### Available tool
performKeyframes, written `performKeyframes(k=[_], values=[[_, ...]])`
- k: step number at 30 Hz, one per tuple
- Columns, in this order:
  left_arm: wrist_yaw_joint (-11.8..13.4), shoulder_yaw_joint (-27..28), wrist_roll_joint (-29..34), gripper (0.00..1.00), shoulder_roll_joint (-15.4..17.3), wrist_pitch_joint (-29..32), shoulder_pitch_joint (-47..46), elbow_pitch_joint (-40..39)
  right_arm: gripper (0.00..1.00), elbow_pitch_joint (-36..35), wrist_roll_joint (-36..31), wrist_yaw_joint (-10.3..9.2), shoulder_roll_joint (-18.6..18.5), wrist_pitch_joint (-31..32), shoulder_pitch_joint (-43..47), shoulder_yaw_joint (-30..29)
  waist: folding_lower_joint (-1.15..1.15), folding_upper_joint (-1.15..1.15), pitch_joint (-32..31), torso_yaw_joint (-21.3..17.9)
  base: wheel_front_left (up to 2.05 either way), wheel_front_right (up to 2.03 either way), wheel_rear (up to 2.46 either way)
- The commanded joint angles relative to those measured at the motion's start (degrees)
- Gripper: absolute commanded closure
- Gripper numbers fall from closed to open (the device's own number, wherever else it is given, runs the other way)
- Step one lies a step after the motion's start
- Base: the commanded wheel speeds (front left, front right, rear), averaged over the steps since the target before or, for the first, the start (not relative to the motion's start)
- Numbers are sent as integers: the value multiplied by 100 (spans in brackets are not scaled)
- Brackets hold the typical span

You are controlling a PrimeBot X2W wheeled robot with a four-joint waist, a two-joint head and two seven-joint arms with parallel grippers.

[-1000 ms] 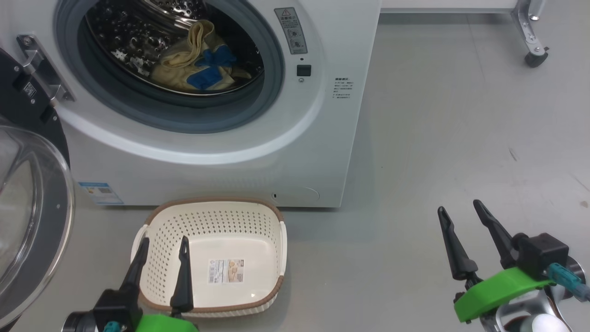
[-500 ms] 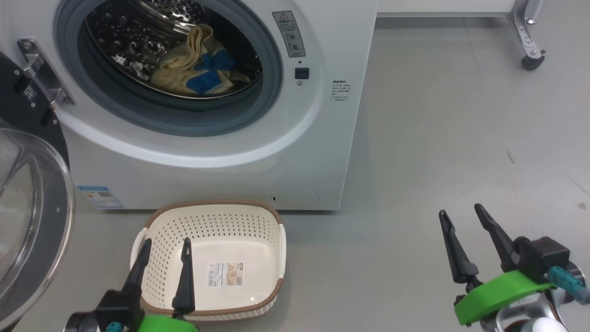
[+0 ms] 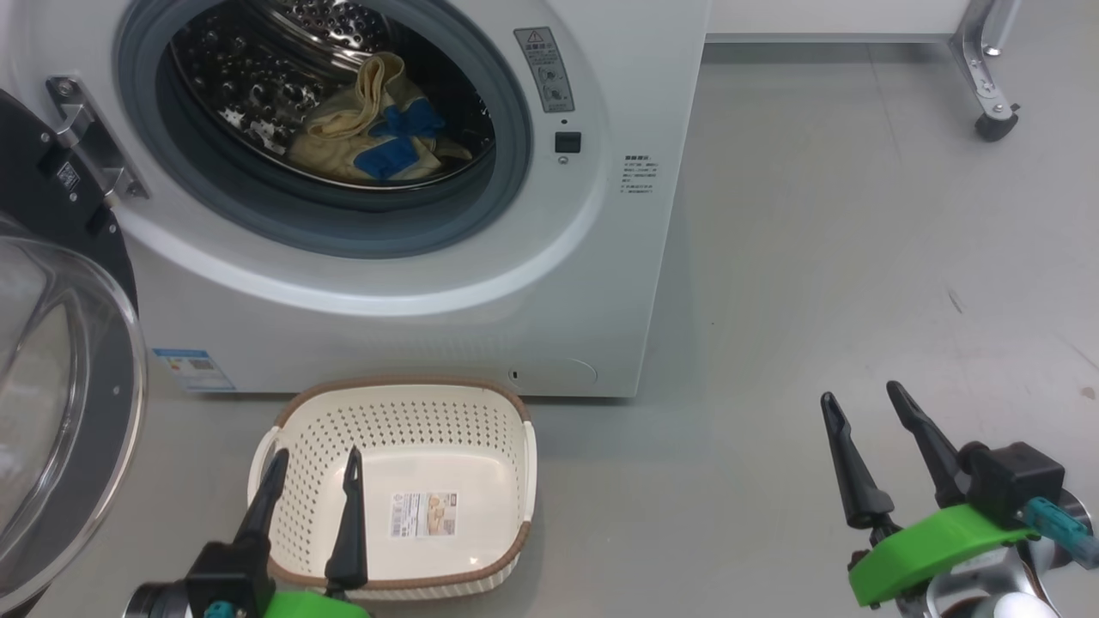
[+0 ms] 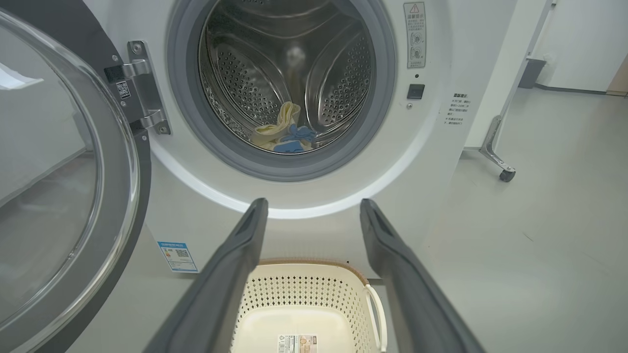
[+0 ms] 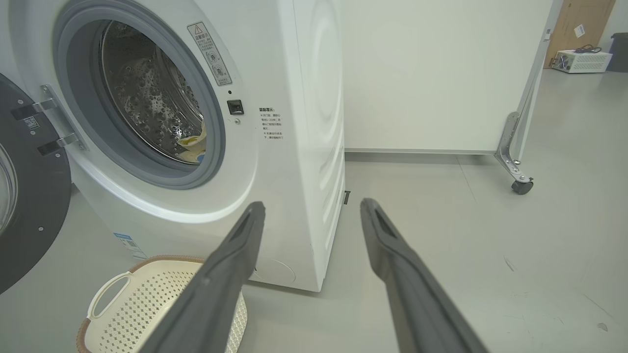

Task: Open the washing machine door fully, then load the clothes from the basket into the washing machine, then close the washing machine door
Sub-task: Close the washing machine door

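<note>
The white washing machine [image 3: 446, 283] stands with its door [image 3: 60, 403] swung wide open at the left, glass bowl facing out. Cream-yellow clothes [image 3: 378, 129] with blue cuffs lie in the steel drum, also visible as clothes [image 4: 283, 138] in the left wrist view. On the floor in front sits the cream perforated basket [image 3: 506, 429], holding nothing but a label sticker. My left gripper [image 3: 315, 462] hovers open over the basket's near left corner. My right gripper [image 3: 861, 396] is open above bare floor, well right of the machine.
A white panel on a metal leg with a caster [image 3: 994, 126] stands behind the machine at the right. Grey floor [image 3: 816, 283] stretches to the right of the machine. The open door [image 4: 59, 186] takes up the space left of the basket.
The head camera has shifted slightly, so the whole picture slid a little right and down. Both grippers stay open and in place; the clothes and basket have not moved.
</note>
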Motion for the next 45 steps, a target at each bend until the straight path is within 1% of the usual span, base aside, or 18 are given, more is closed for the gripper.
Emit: performKeyframes(k=[1, 10, 16, 21, 45], values=[[854, 187, 59, 0, 127, 18, -223, -156, 0, -170, 43, -16, -47, -37, -88, 95, 0, 0, 2, 7, -80, 80, 0], [885, 146, 91, 0, 152, 45, -257, -182, 0, -186, 45, -16, -47, -44, -98, 93, 0, 0, 39, 9, -141, 141, 0], [838, 134, 59, 0, 166, 36, -274, -225, 0, -184, 46, -16, -47, -50, -107, 53, 0, 0, 74, 15, -172, 172, 0], [837, 144, 74, 0, 182, 13, -292, -257, 0, -187, 44, -16, -47, -52, -126, 37, 0, 0, 108, 16, -97, 97, 0], [861, 107, 59, 0, 188, -23, -316, -233, 0, -133, 28, -16, -47, -76, -140, -24, 0, 0, 102, 37, -6, 6, 0]])
